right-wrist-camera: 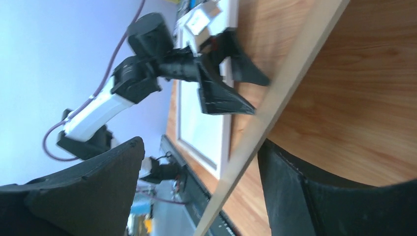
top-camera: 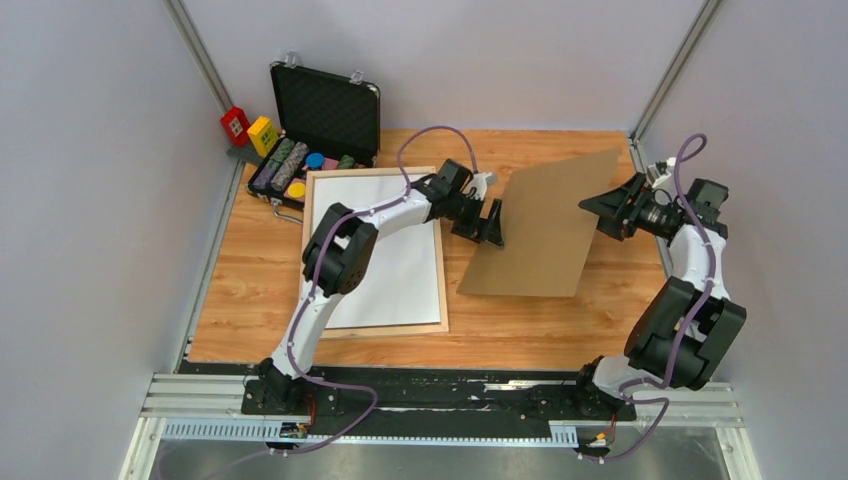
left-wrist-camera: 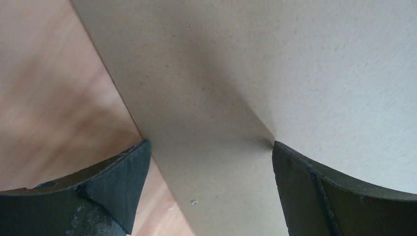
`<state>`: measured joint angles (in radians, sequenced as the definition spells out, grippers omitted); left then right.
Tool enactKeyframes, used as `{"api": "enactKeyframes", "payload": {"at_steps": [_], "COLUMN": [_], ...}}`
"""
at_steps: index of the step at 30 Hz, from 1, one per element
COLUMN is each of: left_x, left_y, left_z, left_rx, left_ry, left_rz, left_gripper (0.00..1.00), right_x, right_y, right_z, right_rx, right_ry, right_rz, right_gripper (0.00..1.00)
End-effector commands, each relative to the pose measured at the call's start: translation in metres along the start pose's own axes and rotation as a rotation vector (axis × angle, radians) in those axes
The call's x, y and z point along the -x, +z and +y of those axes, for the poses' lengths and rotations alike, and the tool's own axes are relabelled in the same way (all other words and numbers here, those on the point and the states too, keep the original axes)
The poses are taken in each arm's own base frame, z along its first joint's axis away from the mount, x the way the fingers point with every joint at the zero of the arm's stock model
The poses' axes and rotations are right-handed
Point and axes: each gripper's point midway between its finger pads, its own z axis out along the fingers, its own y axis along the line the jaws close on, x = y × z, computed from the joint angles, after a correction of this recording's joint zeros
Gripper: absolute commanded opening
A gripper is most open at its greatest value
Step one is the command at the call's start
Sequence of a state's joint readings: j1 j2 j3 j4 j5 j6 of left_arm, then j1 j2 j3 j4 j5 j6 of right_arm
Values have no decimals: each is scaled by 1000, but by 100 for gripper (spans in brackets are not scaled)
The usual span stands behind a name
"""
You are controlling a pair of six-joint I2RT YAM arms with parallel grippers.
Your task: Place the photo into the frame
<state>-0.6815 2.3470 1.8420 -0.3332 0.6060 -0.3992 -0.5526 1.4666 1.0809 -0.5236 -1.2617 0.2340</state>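
Black fingers of the left gripper [left-wrist-camera: 210, 143] are being shown closest in the left wrist view. They are spread wide and are clamping nothing. One fingertip is being seen over the table [top-camera: 560, 330] and the other over the brown backing board [top-camera: 545, 225], whose edge is running diagonally between them.

Right gripper [right-wrist-camera: 200, 142]: the jaws are likewise being held apart. The board's thin edge is being passed between them, lying against one finger [right-wrist-camera: 295, 187] and clear of the other.

Backing board: it is being kept tilted between the two grippers at mid-table, with its left edge at the left gripper and its right edge at the right one. Its long axis is being pointed from the near left to the far right.

Frame [top-camera: 400, 329]: pale wood, it is being left flat on the table, left of the board and under the left arm. Its long axis is being run from the near edge to the far edge, the far end leaning slightly left towards the open black case [top-camera: 325, 110].

White sheet [top-camera: 400, 270]: the frame's opening is being filled by it. Whether it is the photo lying face down cannot be told.
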Motion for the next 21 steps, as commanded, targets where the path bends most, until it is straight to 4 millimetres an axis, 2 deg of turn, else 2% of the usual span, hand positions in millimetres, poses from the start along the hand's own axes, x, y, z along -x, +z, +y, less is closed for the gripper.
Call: {"api": "enactKeyframes", "payload": {"at_steps": [1,15,21], "left_x": [-59,-58,-49], "left_y": [20,16,8], "left_z": [-58,-71,-78], "left_rx": [-159,-203,-197], "left_ry": [-5,11,31], "left_rz": [177,176,151], "left_gripper": [100,100,100], "right_x": [-19,-7,-6], "right_y": [7,22,25], "right_z": [49,80,96], "right_rx": [177,198,196], "right_ry": [-7,-102,-142], "right_rz": [105,142,147], "right_gripper": [82,85,87]}}
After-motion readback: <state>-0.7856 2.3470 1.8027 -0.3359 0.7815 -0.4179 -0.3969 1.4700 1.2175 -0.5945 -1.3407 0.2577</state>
